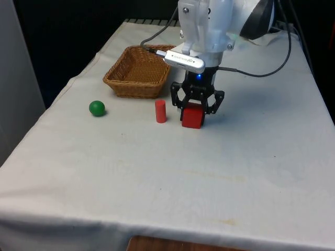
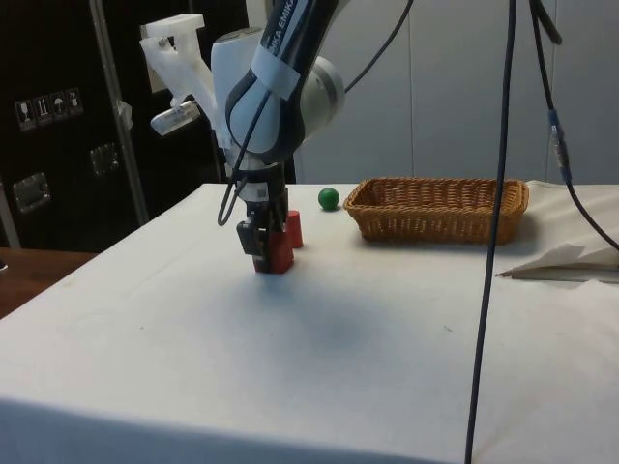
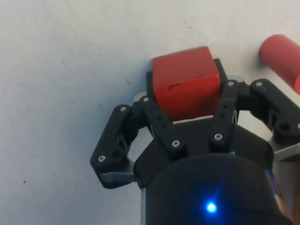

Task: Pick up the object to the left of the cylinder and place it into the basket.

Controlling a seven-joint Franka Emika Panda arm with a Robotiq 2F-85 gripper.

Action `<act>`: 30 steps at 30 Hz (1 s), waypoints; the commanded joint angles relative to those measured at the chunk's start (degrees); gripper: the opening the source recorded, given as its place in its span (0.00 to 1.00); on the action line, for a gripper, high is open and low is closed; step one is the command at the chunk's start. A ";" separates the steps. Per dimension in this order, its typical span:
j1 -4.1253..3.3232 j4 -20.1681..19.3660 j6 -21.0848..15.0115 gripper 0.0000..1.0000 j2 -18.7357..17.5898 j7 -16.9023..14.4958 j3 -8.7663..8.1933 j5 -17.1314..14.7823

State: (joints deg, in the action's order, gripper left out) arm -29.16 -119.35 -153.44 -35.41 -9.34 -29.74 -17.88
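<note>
Fingers [image 3: 154,119] closed narrow on the red cube [image 1: 192,116] on the white cloth [image 1: 209,172], beside the red cylinder [image 1: 160,111]

In the side view, the arm's black section carries white capital letters reading "EMIKA", partly cut off. Small handling-symbol stickers [image 2: 48,109] sit on a dark cabinet [image 2: 58,126], too small to read.

Green ball [image 1: 97,108] on white cloth [image 1: 209,172]
</note>
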 commanded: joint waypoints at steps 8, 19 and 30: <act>-0.06 -0.34 0.06 0.01 0.63 -0.11 -0.23 0.00; -0.52 -2.41 0.11 0.01 3.21 -0.52 -1.09 0.46; -0.80 -3.72 1.09 0.01 6.25 -1.15 -2.35 0.97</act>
State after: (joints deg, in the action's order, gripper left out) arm -29.45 -122.67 -152.69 -29.62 -10.83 -31.40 -17.59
